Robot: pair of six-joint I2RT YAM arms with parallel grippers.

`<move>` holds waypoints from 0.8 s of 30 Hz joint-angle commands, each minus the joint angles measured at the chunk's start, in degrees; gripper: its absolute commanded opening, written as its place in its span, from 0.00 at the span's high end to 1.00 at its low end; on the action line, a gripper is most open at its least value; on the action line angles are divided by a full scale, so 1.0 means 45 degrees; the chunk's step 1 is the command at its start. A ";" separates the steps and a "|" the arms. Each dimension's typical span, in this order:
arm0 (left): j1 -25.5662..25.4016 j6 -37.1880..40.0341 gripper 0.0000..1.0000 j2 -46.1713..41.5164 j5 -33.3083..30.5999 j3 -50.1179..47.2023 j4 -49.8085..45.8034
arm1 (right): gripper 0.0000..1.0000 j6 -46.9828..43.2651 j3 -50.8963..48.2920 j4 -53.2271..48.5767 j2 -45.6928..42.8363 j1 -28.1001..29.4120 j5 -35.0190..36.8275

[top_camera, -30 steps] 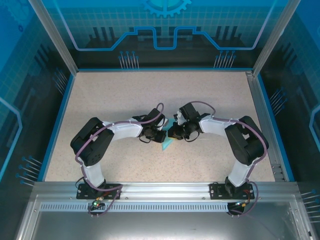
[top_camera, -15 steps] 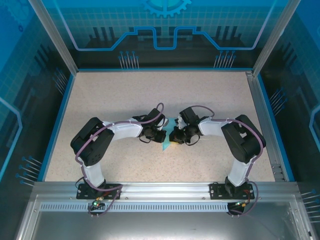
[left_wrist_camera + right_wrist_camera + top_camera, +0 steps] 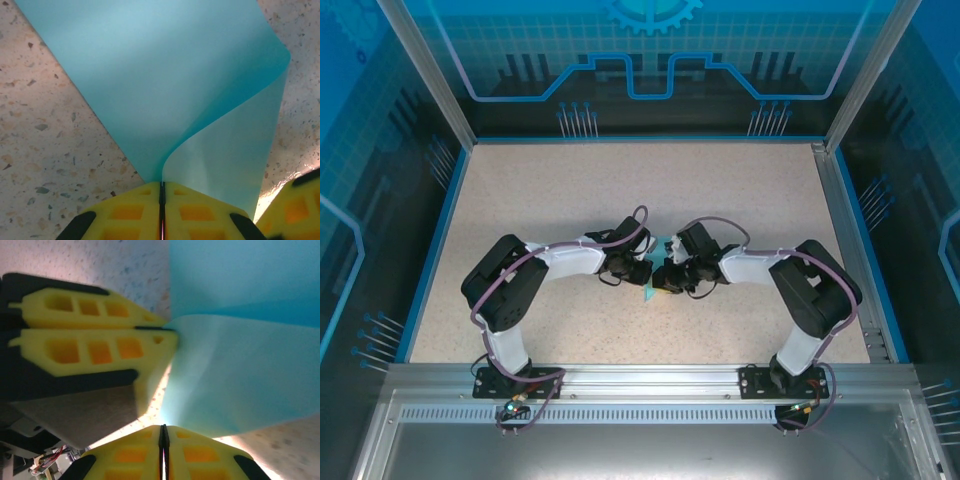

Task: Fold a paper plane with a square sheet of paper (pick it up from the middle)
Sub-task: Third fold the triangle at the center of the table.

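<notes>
- Square sheet of paper (image 3: 165, 75) lies just below the middle of the top view, a small light-turquoise patch (image 3: 651, 291) showing between the two gripper heads, on the speckled beige table (image 3: 570, 190).
- In the left wrist view the sheet spreads over the upper and middle frame. One layer lies flat on the table and a second, paler layer curls up from it along a soft rounded bend at the right edge.
- The two layers meet at the bottom centre of that view, where they run into the tips of the left gripper (image 3: 161, 187).
- The left gripper's yellow fingers are pressed together, with only a thin dark seam between them, pinching the paper's edge.
- In the right wrist view the same left gripper (image 3: 167, 332) comes in from the left of the frame, its tips nipping the lifted paper (image 3: 240, 375).
- The right gripper (image 3: 163, 430) sits at the bottom centre of its own view, fingers pressed together, and the pale underside of the raised layer comes down to their tips. It appears to pinch that edge.
- One yellow finger of the right gripper (image 3: 295, 205) shows in the lower right corner of the left wrist view, just beside the curled layer.
- From above, the left gripper (image 3: 642, 272) and right gripper (image 3: 662, 280) point at each other, tips nearly touching over the paper.
</notes>
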 commanded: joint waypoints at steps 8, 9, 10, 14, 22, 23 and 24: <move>0.0076 0.0055 0.92 0.0383 0.0003 0.0252 -0.0249 | 0.90 0.0828 -0.0911 0.2189 0.1007 0.0318 0.0237; 0.0065 0.0060 0.93 0.0403 -0.0005 0.0252 -0.0236 | 0.90 0.0788 -0.0974 0.2233 0.0925 0.0283 0.0264; 0.0060 0.0054 0.93 0.0441 -0.0038 0.0271 -0.0234 | 0.90 0.0766 -0.1029 0.2248 0.0811 0.0307 0.0305; 0.0065 0.0128 0.94 0.0521 -0.0026 0.0333 -0.0249 | 0.88 0.0791 -0.1324 0.2651 0.0158 0.0307 0.0152; 0.0065 0.0298 0.94 0.0452 -0.0024 0.0505 -0.0408 | 0.88 0.0530 -0.1413 0.1631 -0.1028 -0.0113 0.1194; 0.0065 0.0289 0.94 0.0442 0.0001 0.0496 -0.0389 | 0.88 0.0530 -0.1353 0.1566 -0.1082 -0.0304 0.1304; 0.0067 0.0270 0.94 0.0456 0.0028 0.0500 -0.0386 | 0.88 0.0515 -0.1250 0.1396 -0.1061 -0.0515 0.1450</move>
